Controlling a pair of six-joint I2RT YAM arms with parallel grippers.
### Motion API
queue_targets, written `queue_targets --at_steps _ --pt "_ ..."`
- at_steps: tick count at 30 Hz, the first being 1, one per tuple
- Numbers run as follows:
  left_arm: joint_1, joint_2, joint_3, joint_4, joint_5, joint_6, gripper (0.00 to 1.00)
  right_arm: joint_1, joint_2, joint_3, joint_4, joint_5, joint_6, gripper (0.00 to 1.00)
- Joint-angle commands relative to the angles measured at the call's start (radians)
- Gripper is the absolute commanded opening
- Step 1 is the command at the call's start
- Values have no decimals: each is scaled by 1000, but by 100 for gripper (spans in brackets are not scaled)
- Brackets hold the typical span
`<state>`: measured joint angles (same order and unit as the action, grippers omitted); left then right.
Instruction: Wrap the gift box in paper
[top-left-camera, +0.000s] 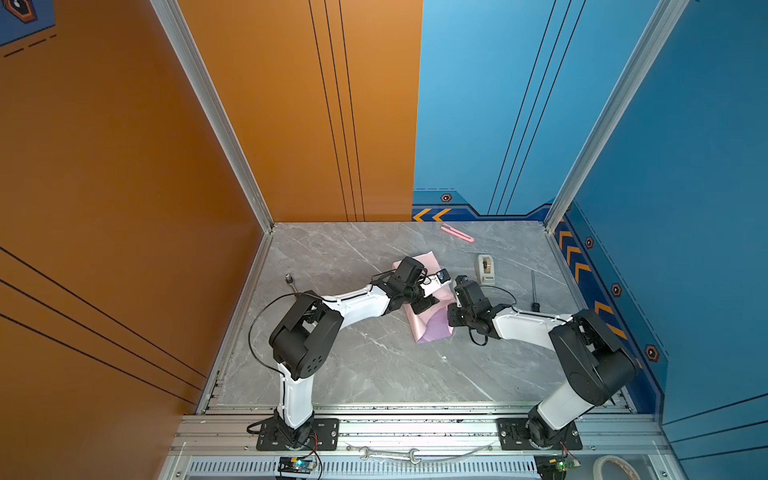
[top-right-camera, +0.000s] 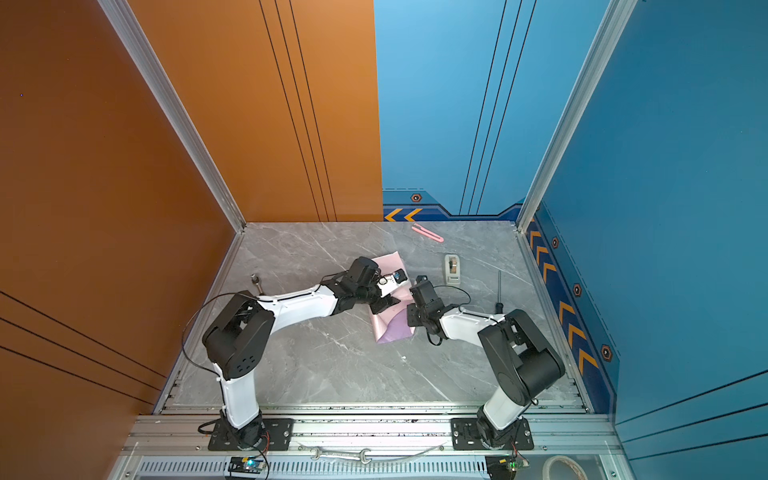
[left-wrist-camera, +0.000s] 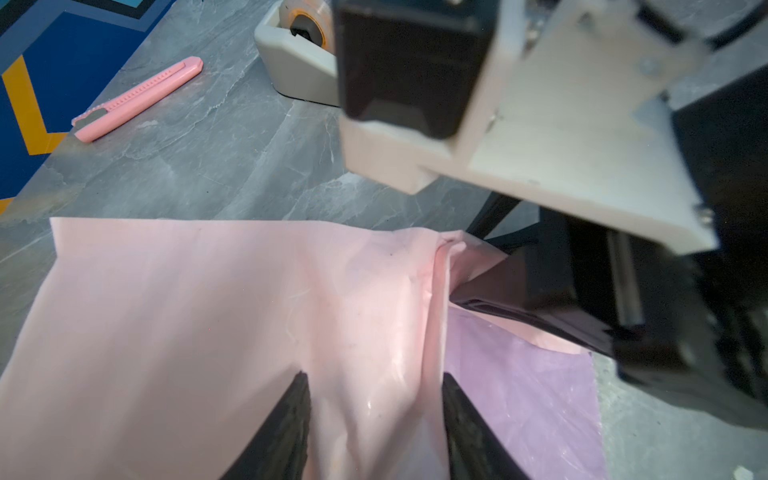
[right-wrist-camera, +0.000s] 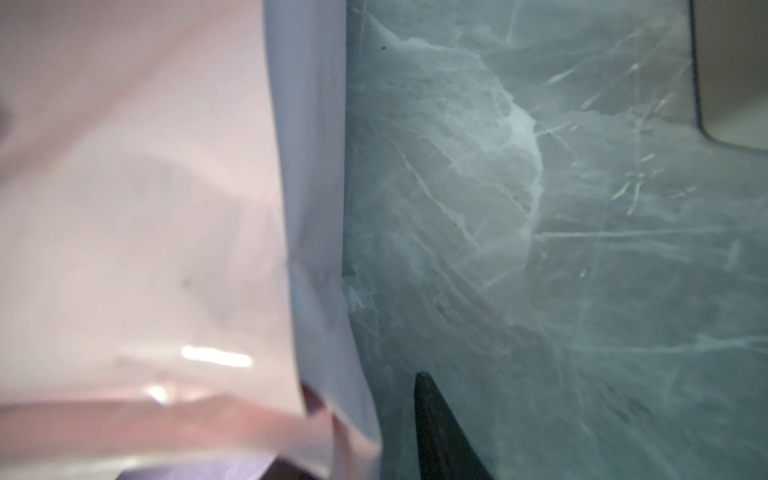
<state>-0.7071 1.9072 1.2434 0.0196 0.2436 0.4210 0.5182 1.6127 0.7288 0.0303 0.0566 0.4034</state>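
On a grey marble table (top-left-camera: 374, 365), the paper (top-left-camera: 432, 330), pink side up with a lilac corner showing, is seen mid-table in both top views, with the left gripper (top-left-camera: 424, 306) above it and the right gripper (top-left-camera: 451, 318) at its right edge; the box cannot be made out. From the left wrist, the fingers (left-wrist-camera: 291, 428) are shown standing apart, astride a raised pink fold, nothing pinched; a cutter (left-wrist-camera: 137, 99) and tape dispenser (left-wrist-camera: 291, 62) lie beyond. From the right wrist, one finger (right-wrist-camera: 436, 428) is seen over bare table beside the paper's edge; that gripper is part open.
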Motion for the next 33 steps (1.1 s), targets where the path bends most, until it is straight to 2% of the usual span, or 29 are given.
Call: queue_targets --at_steps 1,9,11,14,15,17,20,22,24,26,27,28,30,33 --pt "1 5 -33 -66 30 -16 49 12 -27 -47 33 -40 52 31" --pt "1 4 -34 -67 27 -16 49 27 -7 -63 67 -36 88 0" --pt "0 4 -34 -66 26 -15 49 29 -12 -71 70 -35 95 2" --pt "0 3 -34 -67 28 -16 49 35 -37 -85 56 -28 109 25" --pt "1 4 -34 -67 28 -15 49 38 -47 -93 58 -29 116 30" --pt "0 4 -32 -66 28 -16 49 47 -63 -112 63 -38 129 31" --pt "1 4 -33 -66 27 -16 49 61 -83 -131 52 -35 145 30" --pt "0 2 -35 -66 28 -17 49 69 -95 -145 46 -20 159 20" --pt "0 2 -35 -66 27 -18 49 73 -107 -157 45 -13 172 5" --pt "-1 1 -34 -65 28 -18 49 78 -114 -164 45 -6 181 2" --pt "0 3 -34 -66 27 -17 49 79 -119 -167 46 -6 185 3" --pt "0 3 -34 -63 28 -17 49 80 -124 -169 47 -8 189 9" --pt "-3 1 -34 -66 27 -18 50 82 -137 -170 46 -17 195 29" --pt "-2 -2 -36 -66 25 -17 49 74 -173 -181 60 -51 205 39"
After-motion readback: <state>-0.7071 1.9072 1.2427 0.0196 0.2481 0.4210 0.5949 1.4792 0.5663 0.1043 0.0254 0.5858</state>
